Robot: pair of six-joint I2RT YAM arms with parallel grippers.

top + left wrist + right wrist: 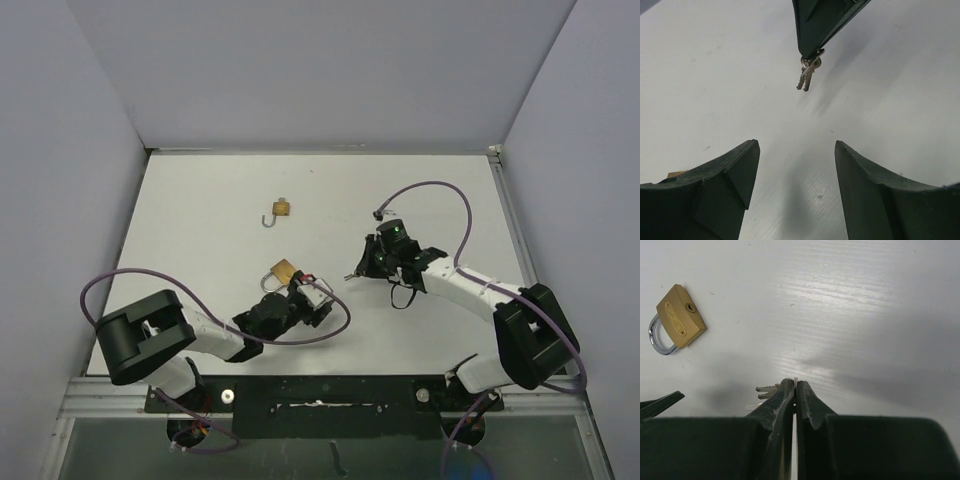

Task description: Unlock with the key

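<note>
A brass padlock [283, 270] with a steel shackle lies on the white table just beyond my left gripper [316, 297]. It also shows in the right wrist view [677, 317], keyhole facing sideways. A second brass padlock [282, 209] lies farther back. My right gripper [360, 266] is shut on a small bunch of silver keys [764, 390], which stick out to the left of the fingertips. In the left wrist view the keys [807, 75] hang from the right gripper's tip above the table. My left gripper [797, 145] is open and empty, pointing at the keys.
White table floor [200, 200] enclosed by grey walls on three sides. Purple cables loop from both arms [440, 190]. A tip of the left finger [660, 402] shows at the lower left of the right wrist view.
</note>
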